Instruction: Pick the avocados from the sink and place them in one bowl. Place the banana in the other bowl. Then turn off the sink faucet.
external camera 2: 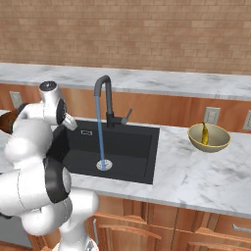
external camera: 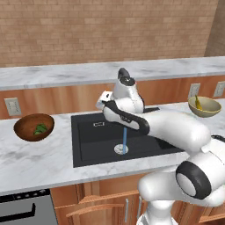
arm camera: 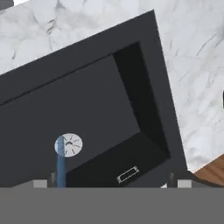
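A brick wall backs the marble worktop (external camera: 35,162) in the left base view, where the black sink (external camera: 94,143) sits with a thin stream of water falling onto its silver drain (external camera: 121,149). The dark wooden bowl (external camera: 34,127) at left holds green avocados (external camera: 40,129); the pale bowl (external camera: 205,107) at right holds the banana (external camera: 198,103) (leaning on the rim).

In the right base view the gooseneck faucet (external camera 2: 105,98) stands behind the sink, its side lever (external camera 2: 128,116) angled up to the right, water running.

The hand view looks down into the basin; the jaws stand wide apart, holding nothing.
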